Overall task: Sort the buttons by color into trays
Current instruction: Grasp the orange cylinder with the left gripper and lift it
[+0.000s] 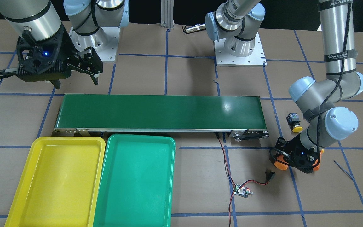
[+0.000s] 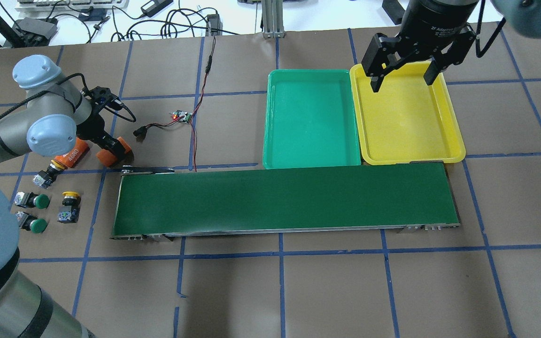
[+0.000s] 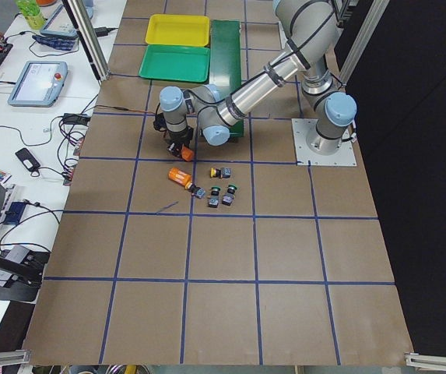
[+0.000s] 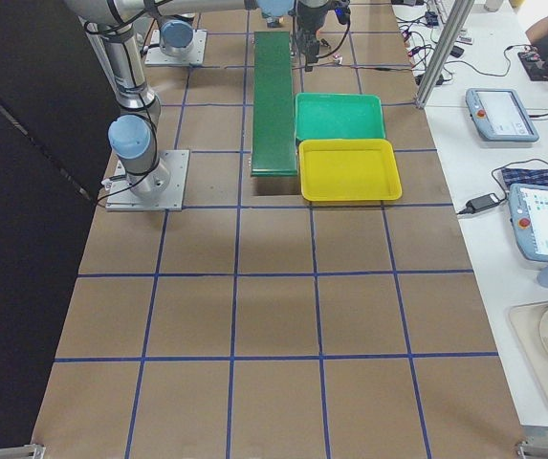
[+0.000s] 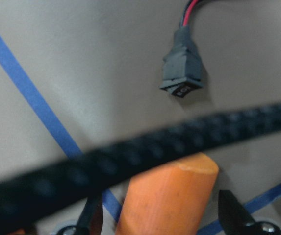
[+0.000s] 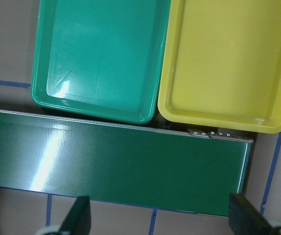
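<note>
Overhead exterior: sorting looks unstarted, green tray [image 2: 310, 122] and yellow tray [image 2: 406, 126] bare beside the conveyor belt [image 2: 284, 199], right gripper [image 2: 403, 82] released above its end. Off the belt's other end lie four buttons [image 2: 41, 201]; the left gripper [image 5: 157, 215], spread astride an orange cylinder [image 5: 167, 193], must next grasp it.

Robotics lab: 2 arms [image 3: 269, 74] bolted to a table [image 2: 336, 291] gridded with blue tape [image 2: 336, 245], teach pendants [image 4: 496, 113] on side benches [image 4: 513, 277]
</note>
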You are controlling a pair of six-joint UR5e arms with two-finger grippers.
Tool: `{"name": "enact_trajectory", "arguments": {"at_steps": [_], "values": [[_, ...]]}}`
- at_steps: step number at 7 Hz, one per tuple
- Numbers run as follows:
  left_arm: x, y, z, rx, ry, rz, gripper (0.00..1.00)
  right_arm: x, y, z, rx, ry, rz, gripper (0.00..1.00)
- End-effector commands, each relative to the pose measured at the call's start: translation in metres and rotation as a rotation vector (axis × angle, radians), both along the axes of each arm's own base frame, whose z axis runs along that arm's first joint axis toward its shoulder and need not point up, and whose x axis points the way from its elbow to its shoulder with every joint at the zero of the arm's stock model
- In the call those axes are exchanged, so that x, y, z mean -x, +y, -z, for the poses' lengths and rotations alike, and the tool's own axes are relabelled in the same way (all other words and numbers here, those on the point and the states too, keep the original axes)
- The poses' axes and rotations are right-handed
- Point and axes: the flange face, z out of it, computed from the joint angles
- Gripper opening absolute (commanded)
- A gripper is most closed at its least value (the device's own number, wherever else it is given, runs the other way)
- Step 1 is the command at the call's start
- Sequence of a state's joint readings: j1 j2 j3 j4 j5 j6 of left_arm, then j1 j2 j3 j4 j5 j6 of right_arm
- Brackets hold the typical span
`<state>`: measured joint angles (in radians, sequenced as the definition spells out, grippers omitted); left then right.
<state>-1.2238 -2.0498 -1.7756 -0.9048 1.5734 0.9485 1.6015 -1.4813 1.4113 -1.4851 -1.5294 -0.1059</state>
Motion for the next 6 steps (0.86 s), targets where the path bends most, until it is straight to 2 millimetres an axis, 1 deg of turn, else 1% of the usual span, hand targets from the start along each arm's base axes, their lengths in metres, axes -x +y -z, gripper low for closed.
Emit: {"name": "enact_trajectory", "arguments": {"at_steps": [1,2,3,4,5,6], "values": [[0.006,0.004,-0.031,0.038,-0.009,0.069,0.04,0.000,0.000,0.000,0.000,0.000,0.000,1.00],[0.020,0.013,-0.067,0.044,-0.011,0.099,0.04,0.000,0.000,0.000,0.000,0.000,0.000,1.00],[0.048,0.032,-0.103,0.028,0.041,0.155,0.04,0.000,0.000,0.000,0.002,0.001,0.000,1.00],[0.100,0.054,-0.123,0.009,0.051,0.255,0.04,0.000,0.000,0.000,0.000,0.000,0.000,1.00],[0.146,0.086,-0.122,-0.011,0.050,0.368,0.01,0.000,0.000,0.000,0.002,0.000,0.000,1.00],[0.159,0.121,-0.104,-0.042,0.064,0.478,0.01,0.000,0.000,0.000,0.000,0.000,0.000,1.00]]}}
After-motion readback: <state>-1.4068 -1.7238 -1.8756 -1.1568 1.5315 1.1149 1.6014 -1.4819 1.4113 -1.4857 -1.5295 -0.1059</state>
